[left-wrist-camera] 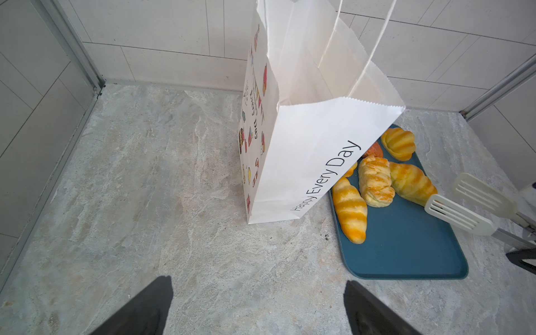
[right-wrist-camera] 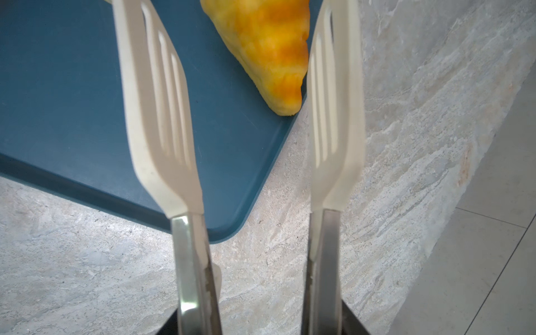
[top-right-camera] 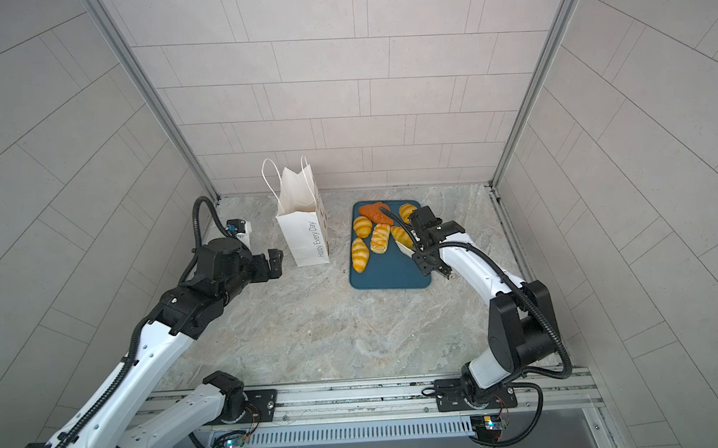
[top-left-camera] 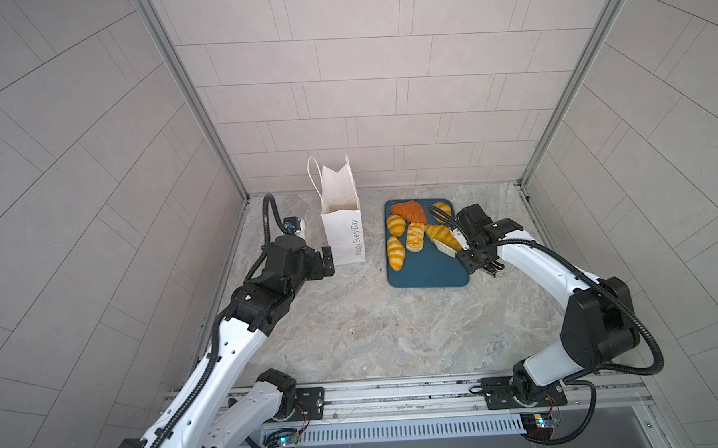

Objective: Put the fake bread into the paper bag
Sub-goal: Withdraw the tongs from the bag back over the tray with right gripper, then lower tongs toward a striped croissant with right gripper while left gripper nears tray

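Upright paper bag [top-left-camera: 343, 238], left gripper [left-wrist-camera: 258, 304] spread wide beside it, right gripper [top-left-camera: 466, 249] clasping white tongs [right-wrist-camera: 162, 116], blades parted around striped croissant [right-wrist-camera: 269, 49]

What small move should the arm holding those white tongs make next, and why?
Probably the right pincer should ease the white slotted plastic tongs forward until both blades flank the golden brown-striped toy croissant, then squeeze. The blades stand apart, only the croissant's tip shows between them on the dark teal flat tray, and the tall white paper bag stands open.
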`<state>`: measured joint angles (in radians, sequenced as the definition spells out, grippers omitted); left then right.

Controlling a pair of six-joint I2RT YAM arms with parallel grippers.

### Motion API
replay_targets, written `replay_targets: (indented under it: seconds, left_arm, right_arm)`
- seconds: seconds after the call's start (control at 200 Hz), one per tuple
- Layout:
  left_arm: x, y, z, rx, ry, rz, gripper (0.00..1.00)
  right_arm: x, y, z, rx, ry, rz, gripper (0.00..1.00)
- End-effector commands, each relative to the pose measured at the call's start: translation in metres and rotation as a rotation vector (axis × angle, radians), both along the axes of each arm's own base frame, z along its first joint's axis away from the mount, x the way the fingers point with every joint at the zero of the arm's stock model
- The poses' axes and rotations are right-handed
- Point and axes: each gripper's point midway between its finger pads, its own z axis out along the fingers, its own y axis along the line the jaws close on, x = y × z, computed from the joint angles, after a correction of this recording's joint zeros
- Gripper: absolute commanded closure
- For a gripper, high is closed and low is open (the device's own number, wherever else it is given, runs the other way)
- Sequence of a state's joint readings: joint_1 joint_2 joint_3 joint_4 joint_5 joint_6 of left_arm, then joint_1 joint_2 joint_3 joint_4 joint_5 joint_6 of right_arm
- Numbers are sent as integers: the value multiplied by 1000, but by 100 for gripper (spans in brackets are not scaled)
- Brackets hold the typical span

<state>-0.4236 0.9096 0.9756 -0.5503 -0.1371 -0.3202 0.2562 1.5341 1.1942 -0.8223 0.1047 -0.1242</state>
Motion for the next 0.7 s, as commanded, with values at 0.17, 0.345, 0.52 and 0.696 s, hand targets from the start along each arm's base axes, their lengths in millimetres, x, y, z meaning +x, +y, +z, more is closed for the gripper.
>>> replay_targets:
  seconds: [0.17, 0.345, 0.52, 0.696]
  left_arm:
    - [-1, -11, 10, 15, -27, -79, 0]
    - [-2, -23, 8, 15, -19, -151, 0]
    - [-5, -32, 9, 24, -21, -209, 0]
    - [-13, -52, 11, 18, -18, -336, 0]
  right_arm:
    - [19, -9, -6, -9, -17, 47, 41]
    - [25, -8, -13, -20, 4, 83, 41]
    - [32, -12, -19, -35, 24, 87, 41]
    - [35, -13, -27, -45, 65, 97, 41]
